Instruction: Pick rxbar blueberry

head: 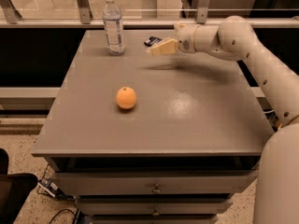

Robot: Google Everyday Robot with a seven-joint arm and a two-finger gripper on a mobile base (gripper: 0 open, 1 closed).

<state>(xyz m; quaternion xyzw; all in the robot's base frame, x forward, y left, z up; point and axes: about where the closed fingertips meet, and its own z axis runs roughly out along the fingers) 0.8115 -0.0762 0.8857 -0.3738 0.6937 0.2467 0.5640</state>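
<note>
We see the gripper (156, 49) low over the far part of the grey tabletop (196, 120); it is spread wide open. A water bottle (113, 26) stands left of it in view, an orange (126, 97) lies well in front of it, and the rxbar blueberry (152, 41) lies just behind its tip.

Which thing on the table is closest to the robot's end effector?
The small dark snack bar at the back: the end effector is right beside it. The bottle and the orange sit farther away.
</note>
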